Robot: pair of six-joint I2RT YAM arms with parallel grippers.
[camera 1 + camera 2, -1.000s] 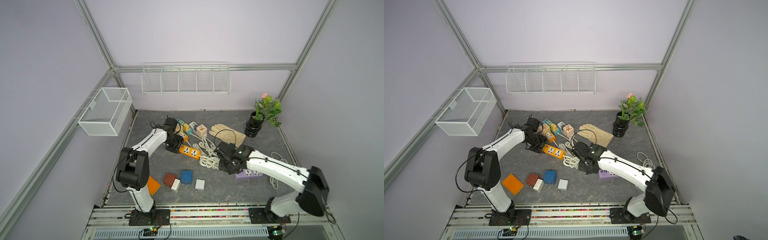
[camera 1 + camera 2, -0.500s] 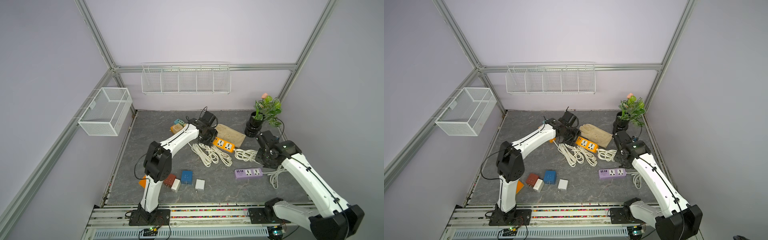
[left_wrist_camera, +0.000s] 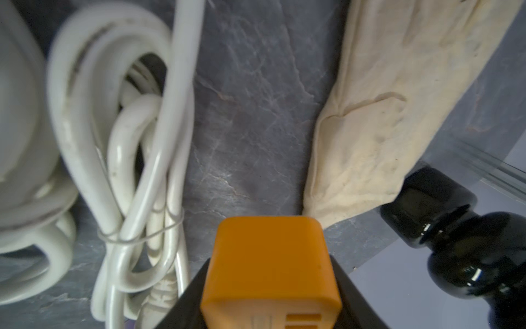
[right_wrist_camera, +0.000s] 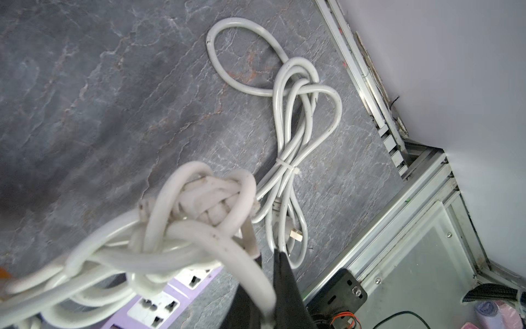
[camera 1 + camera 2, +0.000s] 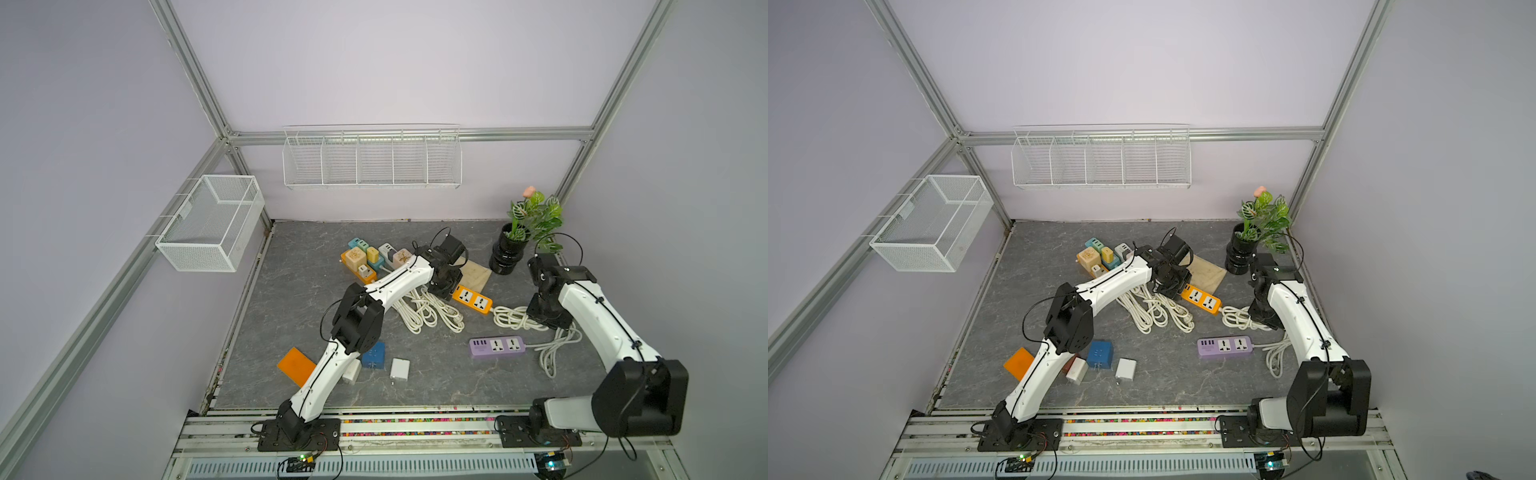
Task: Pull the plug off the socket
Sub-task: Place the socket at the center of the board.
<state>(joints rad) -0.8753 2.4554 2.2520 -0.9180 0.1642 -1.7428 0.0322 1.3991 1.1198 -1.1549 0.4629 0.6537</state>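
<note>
**Both grippers clamped, one at each end of the orange strip's lead.**

The left gripper (image 5: 445, 291) had closed on one end of the orange power strip (image 5: 472, 300). A beige glove (image 3: 384, 114) and a black vase (image 3: 455, 242) lay just ahead of it, and coiled white cables (image 5: 428, 313) lay alongside. The right gripper (image 4: 270, 287) pinched the white cord bundle (image 4: 176, 256). What looked like the plug (image 4: 207, 196) sat tangled in that blurred knot, with a purple power strip (image 5: 496, 346) just beside it.

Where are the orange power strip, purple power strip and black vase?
orange power strip (image 5: 473, 299): in a top view, socket face
purple power strip (image 5: 497, 346): in a top view, socket face
black vase (image 5: 506, 259): in a top view, body
</note>
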